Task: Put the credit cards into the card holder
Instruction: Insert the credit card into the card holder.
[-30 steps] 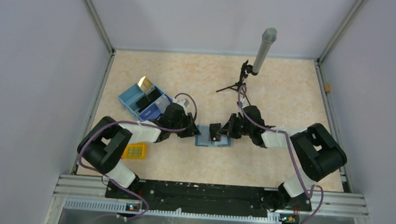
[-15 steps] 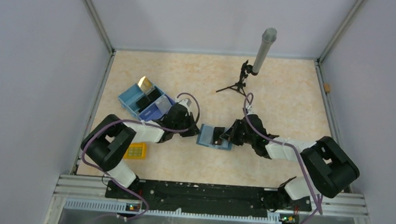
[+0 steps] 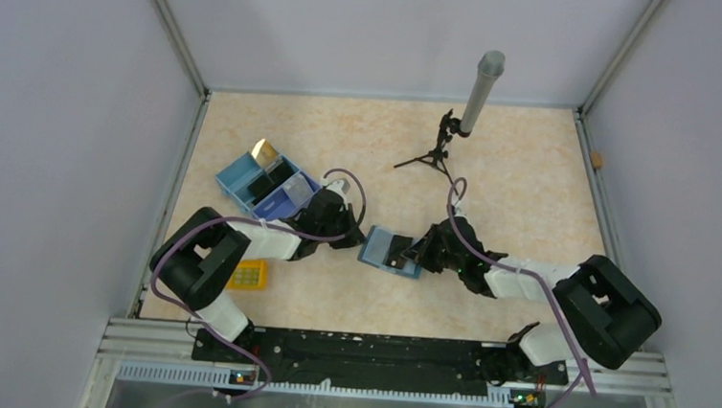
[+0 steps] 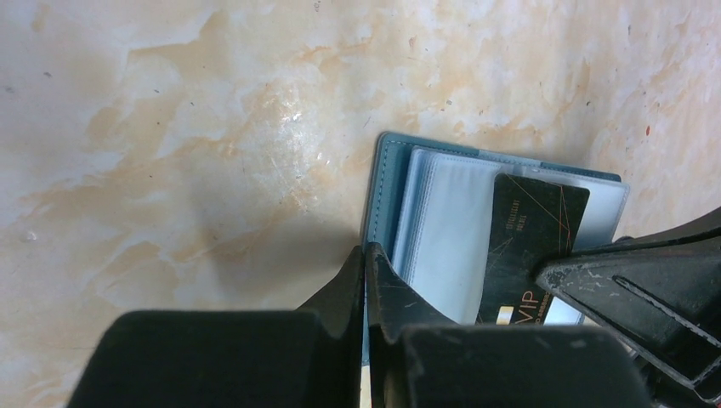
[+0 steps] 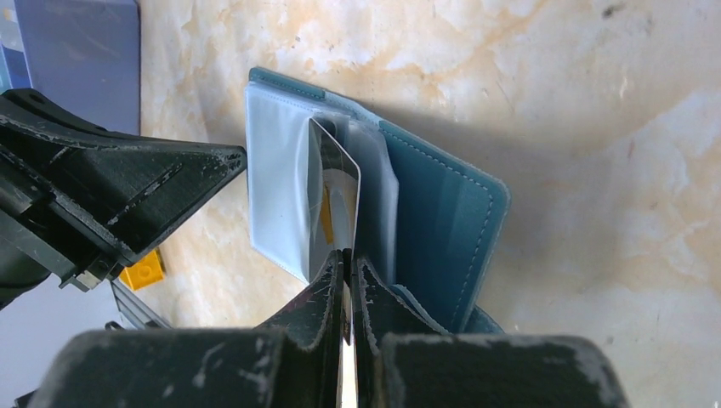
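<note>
The teal card holder (image 3: 385, 251) lies open on the table between my two grippers, its pale sleeves (image 4: 446, 229) facing up. My right gripper (image 5: 349, 257) is shut on a black credit card (image 4: 527, 242) with gold lines. The card lies tilted, its far end tucked among the sleeves (image 5: 276, 200). My left gripper (image 4: 366, 253) is shut, its tips resting at the teal left rim of the card holder (image 4: 384, 191); whether they pinch that rim I cannot tell. A gold card (image 3: 265, 150) stands in the blue tray.
The blue partitioned tray (image 3: 237, 181) sits just behind the left arm and holds more cards. A yellow studded block (image 3: 245, 274) lies near the left arm's base. A small tripod with a grey cylinder (image 3: 480, 88) stands at the back.
My left gripper has closed at the card holder's left rim. The right gripper has drawn the black card a little toward the front, and the card holder has turned slightly.
</note>
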`<action>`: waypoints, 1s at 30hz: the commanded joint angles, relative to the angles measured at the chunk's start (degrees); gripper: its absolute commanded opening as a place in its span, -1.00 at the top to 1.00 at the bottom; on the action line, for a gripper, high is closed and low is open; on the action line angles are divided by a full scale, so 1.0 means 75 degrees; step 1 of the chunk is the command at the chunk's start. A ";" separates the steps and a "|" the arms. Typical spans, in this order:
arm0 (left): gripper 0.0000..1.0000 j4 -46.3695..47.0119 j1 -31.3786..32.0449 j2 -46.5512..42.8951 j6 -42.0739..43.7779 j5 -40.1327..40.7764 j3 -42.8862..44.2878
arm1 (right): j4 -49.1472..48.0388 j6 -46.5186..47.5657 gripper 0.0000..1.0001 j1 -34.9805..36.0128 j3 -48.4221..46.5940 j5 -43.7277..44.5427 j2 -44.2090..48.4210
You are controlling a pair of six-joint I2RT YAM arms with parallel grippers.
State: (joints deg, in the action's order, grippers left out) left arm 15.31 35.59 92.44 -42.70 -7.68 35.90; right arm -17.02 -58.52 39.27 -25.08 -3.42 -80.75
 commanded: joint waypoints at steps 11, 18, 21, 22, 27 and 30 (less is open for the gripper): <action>1.00 -0.1139 0.0057 0.0447 0.0244 0.0692 -0.0360 | 0.0919 -0.1166 1.00 0.0722 0.0507 0.1183 0.0586; 1.00 -0.1139 0.0058 0.0418 0.0264 0.0691 -0.0371 | 0.0836 -0.1495 1.00 0.0925 0.0691 0.1203 0.0464; 1.00 -0.1159 0.0056 0.0408 0.0269 0.0736 -0.0375 | 0.0877 -0.1697 1.00 0.1048 0.0806 0.1394 0.0579; 1.00 -0.1162 0.0059 0.0407 0.0267 0.0733 -0.0369 | 0.0935 -0.1769 1.00 0.1119 0.0828 0.1495 0.0663; 1.00 -0.1174 0.0048 0.0395 0.0286 0.0743 -0.0352 | 0.1233 -0.1916 1.00 0.1178 0.0891 0.1786 0.0963; 1.00 -0.1175 0.0057 0.0394 0.0285 0.0729 -0.0340 | 0.1255 -0.1954 1.00 0.1187 0.0895 0.1796 0.0978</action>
State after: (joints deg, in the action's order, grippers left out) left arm 15.66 35.90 92.53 -42.72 -6.48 35.90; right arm -13.26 -72.95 47.24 -19.68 7.77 -73.71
